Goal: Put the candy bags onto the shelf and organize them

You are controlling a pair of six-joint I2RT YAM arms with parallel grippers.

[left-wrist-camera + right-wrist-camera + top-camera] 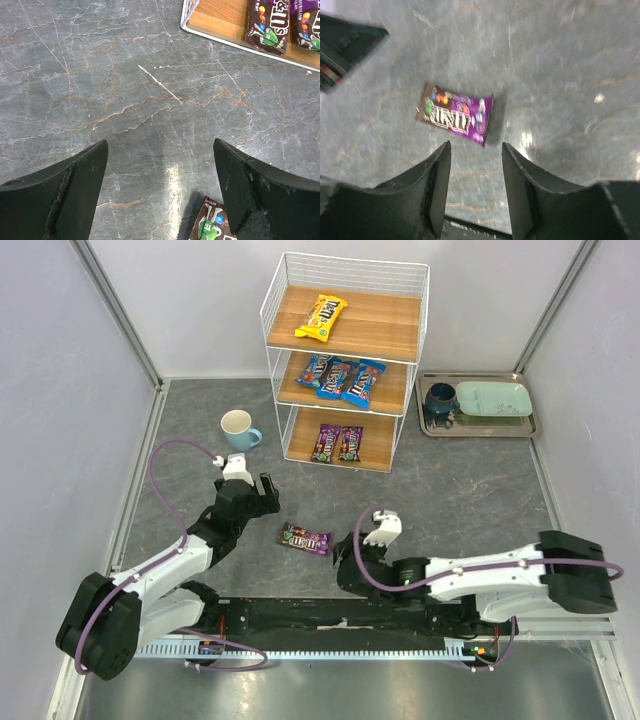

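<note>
From my seat, the left gripper (266, 490) is spread wide with nothing in it; its wrist camera shows bare table (125, 90) between the two fingers. The right gripper (379, 532) is partly open and also has hold of nothing (its view is blurred, but the gap between the fingers is plain). One purple bag (305, 538) lies flat on the table between the two grippers, just ahead of the right one's fingertips and apart from them.

The shelf (345, 350) stands at the far side. I see a yellow bag (321, 317) on its top board, three blue bags (341, 377) side by side on the middle board and two purple bags (337, 443) side by side on the bottom board. A cup (239, 428) sits to the left of the shelf.
</note>
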